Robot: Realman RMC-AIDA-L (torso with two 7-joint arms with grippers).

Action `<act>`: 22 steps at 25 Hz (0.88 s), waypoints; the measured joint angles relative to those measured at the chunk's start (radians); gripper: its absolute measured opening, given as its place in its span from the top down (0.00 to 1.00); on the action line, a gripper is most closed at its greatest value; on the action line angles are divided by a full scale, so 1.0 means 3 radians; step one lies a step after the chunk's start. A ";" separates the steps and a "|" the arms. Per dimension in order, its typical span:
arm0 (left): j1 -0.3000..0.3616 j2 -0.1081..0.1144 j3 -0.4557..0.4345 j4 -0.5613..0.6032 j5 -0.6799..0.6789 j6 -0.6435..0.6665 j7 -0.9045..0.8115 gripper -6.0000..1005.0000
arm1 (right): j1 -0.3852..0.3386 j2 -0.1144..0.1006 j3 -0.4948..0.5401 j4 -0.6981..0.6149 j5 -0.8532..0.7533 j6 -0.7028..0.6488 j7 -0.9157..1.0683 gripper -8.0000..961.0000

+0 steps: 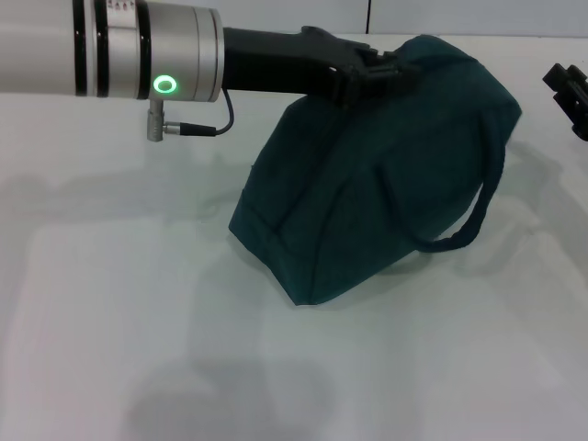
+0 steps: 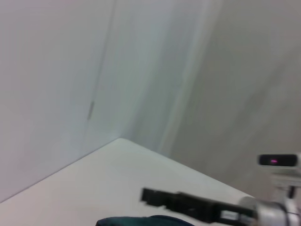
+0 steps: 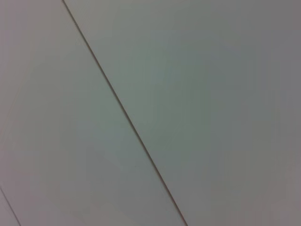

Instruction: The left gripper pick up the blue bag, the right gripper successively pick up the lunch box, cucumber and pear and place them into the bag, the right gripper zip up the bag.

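Soft even light, faint shadows, wrist blur.

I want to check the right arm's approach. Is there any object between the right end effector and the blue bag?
Nothing visible stands between them. The right end effector is over the table on the right, and only bare white table separates it from the blue bag. The left end effector is at the bag's top.

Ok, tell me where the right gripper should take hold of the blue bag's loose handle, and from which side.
Grip the hanging handle at the bottom of its loop, coming in from the robot's right. It droops clear of the blue bag on that side, leaving a gap for a finger. The left gripper is at the bag's top, so that end is taken. The right gripper is off to the right already.
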 joint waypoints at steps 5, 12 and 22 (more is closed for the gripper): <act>0.0017 0.0006 -0.0025 -0.0141 0.0064 -0.0099 0.0004 0.79 | -0.0095 -0.0009 0.0001 0.0006 0.0012 -0.0138 -0.0003 0.76; 0.0431 -0.0003 -0.0077 0.0259 -0.0263 -0.0034 0.0415 0.63 | -0.0306 -0.0031 -0.0010 0.0017 -0.0011 -0.0849 -0.0338 0.33; 0.1224 0.0006 -0.0291 0.0314 -0.0830 0.0367 0.1386 0.31 | -0.0524 -0.0190 -0.0025 0.0014 -0.0954 -0.1649 -0.0907 0.11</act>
